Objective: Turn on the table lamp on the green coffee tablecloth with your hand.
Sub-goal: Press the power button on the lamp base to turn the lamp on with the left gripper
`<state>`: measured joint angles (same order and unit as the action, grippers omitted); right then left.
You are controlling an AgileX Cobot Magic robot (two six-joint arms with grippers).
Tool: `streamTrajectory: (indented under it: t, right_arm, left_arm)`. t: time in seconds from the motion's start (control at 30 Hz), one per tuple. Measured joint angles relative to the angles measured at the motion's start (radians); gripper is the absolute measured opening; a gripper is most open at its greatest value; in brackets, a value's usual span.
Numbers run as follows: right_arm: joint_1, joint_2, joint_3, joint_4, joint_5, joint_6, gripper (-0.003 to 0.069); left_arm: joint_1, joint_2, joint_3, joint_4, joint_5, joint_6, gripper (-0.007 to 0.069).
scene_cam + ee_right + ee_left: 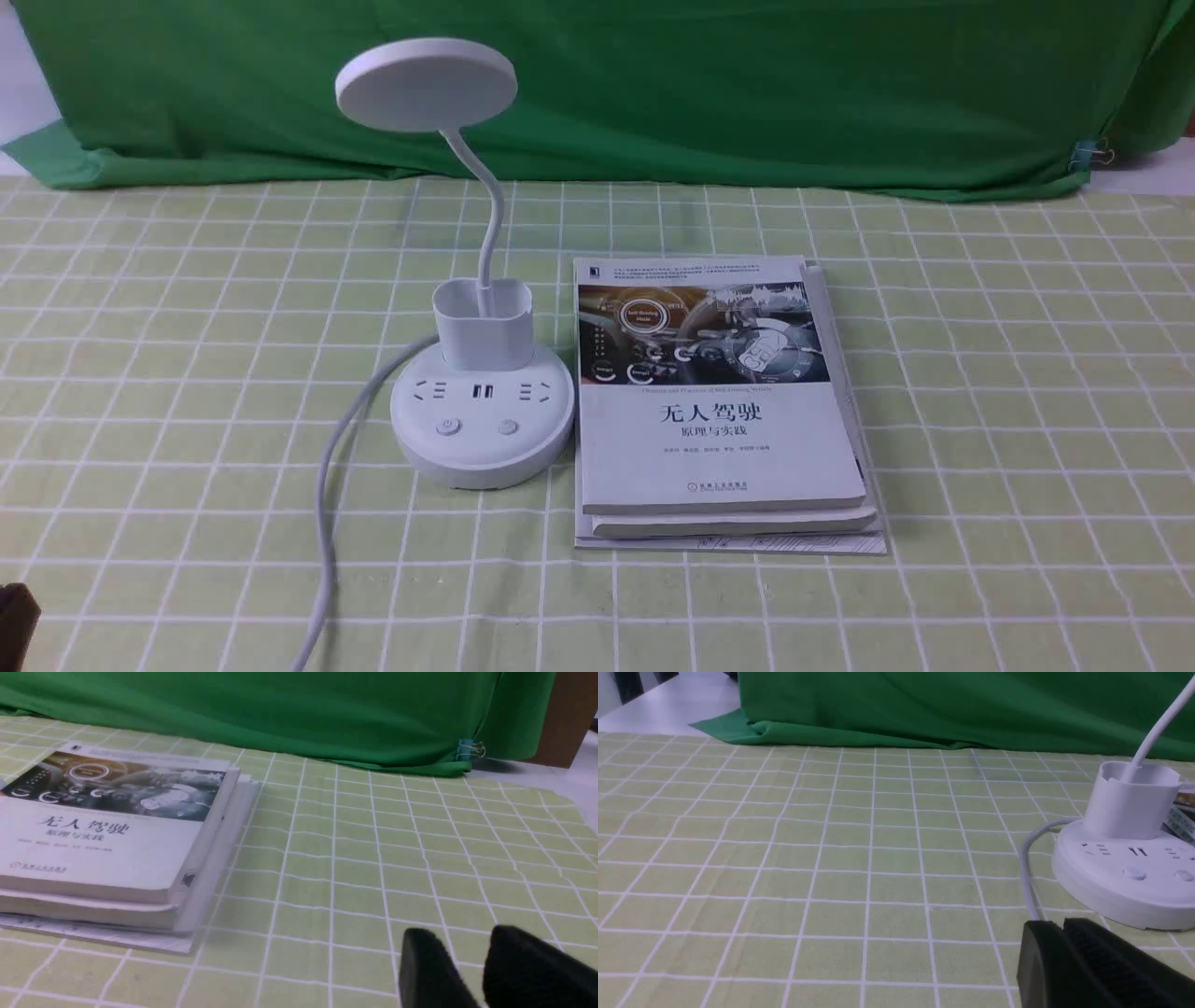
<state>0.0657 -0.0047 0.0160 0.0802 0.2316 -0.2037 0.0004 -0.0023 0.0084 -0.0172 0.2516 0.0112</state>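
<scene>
The white table lamp (481, 420) stands on the pale green checked tablecloth (980, 373), left of centre. Its disc head (426, 84) is raised on the bent neck and shows no glow. Two round buttons (449, 427) sit on the front of the base. In the left wrist view my left gripper (1062, 923) is shut and empty, low over the cloth, well short of the lamp base (1125, 877) and left of its cord (1027, 868). In the right wrist view my right gripper (462, 933) is open and empty over bare cloth, to the right of the books.
A stack of books (719, 401) lies right next to the lamp base; it also shows in the right wrist view (107, 835). The white cord (327, 504) runs from the base to the front edge. The dark green backdrop cloth (747, 93) closes the back.
</scene>
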Motion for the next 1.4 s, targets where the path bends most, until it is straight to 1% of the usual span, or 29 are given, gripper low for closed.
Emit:
streamTrajectory:
  t: [0.53, 0.73, 0.87, 1.0, 1.17, 1.2, 1.23, 1.4]
  right_arm:
    - [0.000, 0.000, 0.000, 0.000, 0.000, 0.000, 0.0245]
    - [0.000, 0.000, 0.000, 0.000, 0.000, 0.000, 0.0245]
    - [0.000, 0.000, 0.000, 0.000, 0.000, 0.000, 0.0245]
    - [0.000, 0.000, 0.000, 0.000, 0.000, 0.000, 0.0245]
    - [0.000, 0.000, 0.000, 0.000, 0.000, 0.000, 0.0245]
    - [0.000, 0.000, 0.000, 0.000, 0.000, 0.000, 0.0245]
    - [0.000, 0.000, 0.000, 0.000, 0.000, 0.000, 0.0245]
    - [0.000, 0.000, 0.000, 0.000, 0.000, 0.000, 0.0245]
  left_arm:
    - [0.000, 0.000, 0.000, 0.000, -0.004, 0.000, 0.0019]
    - [0.000, 0.000, 0.000, -0.001, -0.053, 0.000, 0.0019]
    - [0.000, 0.000, 0.000, -0.028, -0.094, 0.000, 0.0019]
    - [0.000, 0.000, 0.000, -0.087, -0.151, 0.000, 0.0019]
    - [0.000, 0.000, 0.000, -0.105, -0.252, 0.000, 0.0019]
    - [0.000, 0.000, 0.000, -0.105, -0.252, 0.000, 0.0019]
    - [0.000, 0.000, 0.000, -0.105, -0.309, -0.011, 0.0019]
    - [0.000, 0.000, 0.000, -0.105, -0.482, -0.062, 0.0019]
